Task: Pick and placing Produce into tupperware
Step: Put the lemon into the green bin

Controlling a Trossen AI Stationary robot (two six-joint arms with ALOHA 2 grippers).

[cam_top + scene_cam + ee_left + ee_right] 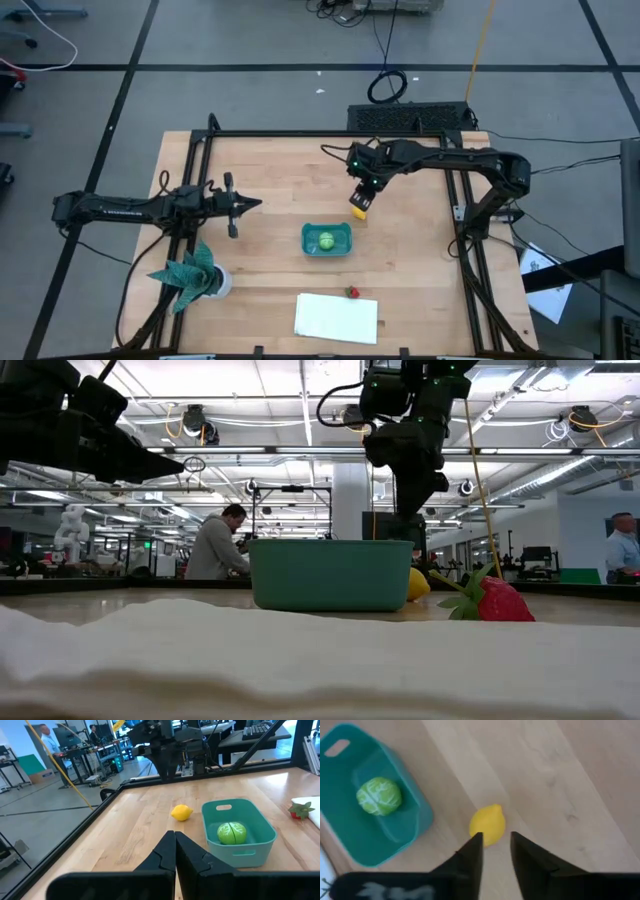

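The teal tupperware [327, 240] sits mid-table with the green round piece [326, 241] resting inside it [379, 795]. The yellow lemon [358, 212] lies on the wood just beyond the tupperware's far right corner. My right gripper [496, 836] hangs open right over the lemon [488, 824], both fingertips above it and apart from it. The red piece [352, 292] lies by the white rectangle's far edge. My left gripper [175, 845] is shut and hovers left of the tupperware [237, 832], holding nothing.
A flat white rectangle [337, 317] lies at the near edge. A teal leafy plant in a white pot [190, 272] stands near the left arm. A dark frame borders the table [300, 133]. Bare wood lies right of the tupperware. People stand in the room behind.
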